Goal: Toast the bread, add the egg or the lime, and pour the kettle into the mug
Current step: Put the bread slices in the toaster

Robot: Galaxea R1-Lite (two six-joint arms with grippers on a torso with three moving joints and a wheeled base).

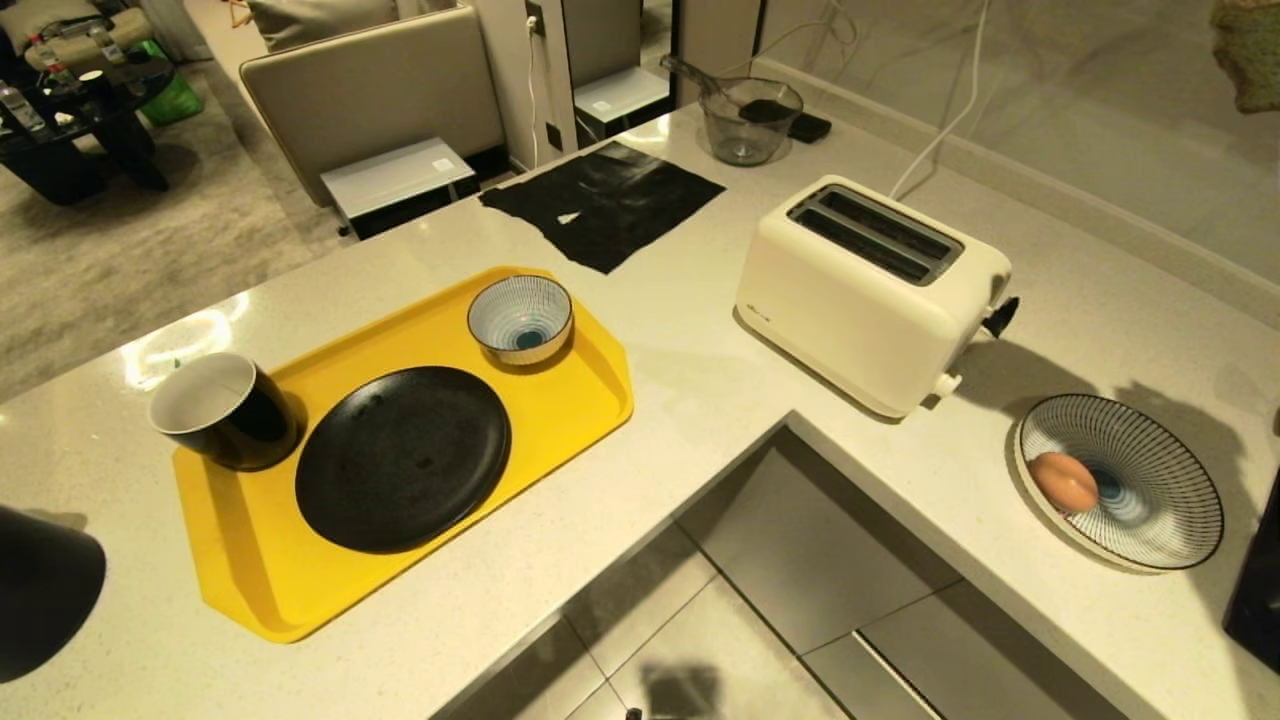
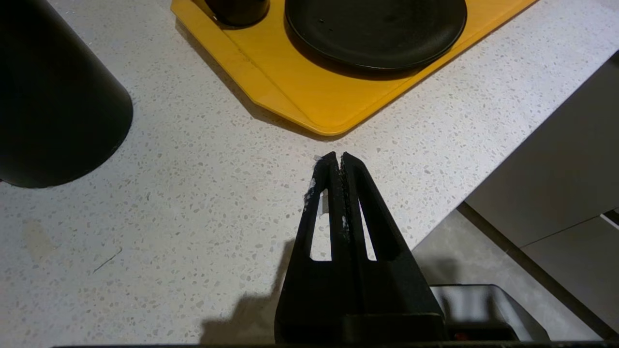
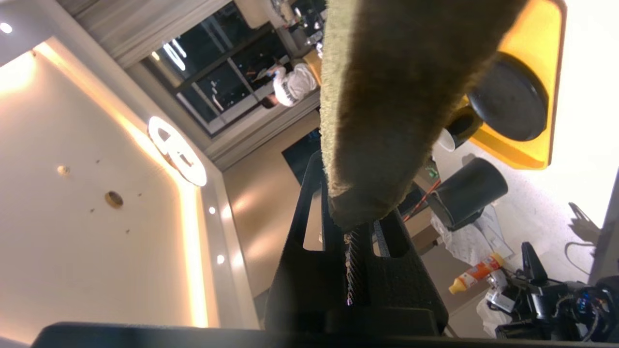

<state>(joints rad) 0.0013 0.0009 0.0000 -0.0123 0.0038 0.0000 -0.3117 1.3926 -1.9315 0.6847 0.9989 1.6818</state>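
My right gripper is shut on the bread, a thick slice with a green face and tan crust. It hangs high at the far right in the head view, bread, above and behind the cream toaster, whose slots are empty. The egg lies in a striped bowl on the right counter. The black mug stands on the yellow tray. The black kettle is at the near left. My left gripper is shut and empty over the counter beside the kettle. No lime is in view.
A black plate and a small striped bowl sit on the tray. A black mat and a clear jug lie behind. The counter is L-shaped, with open floor in its inner corner.
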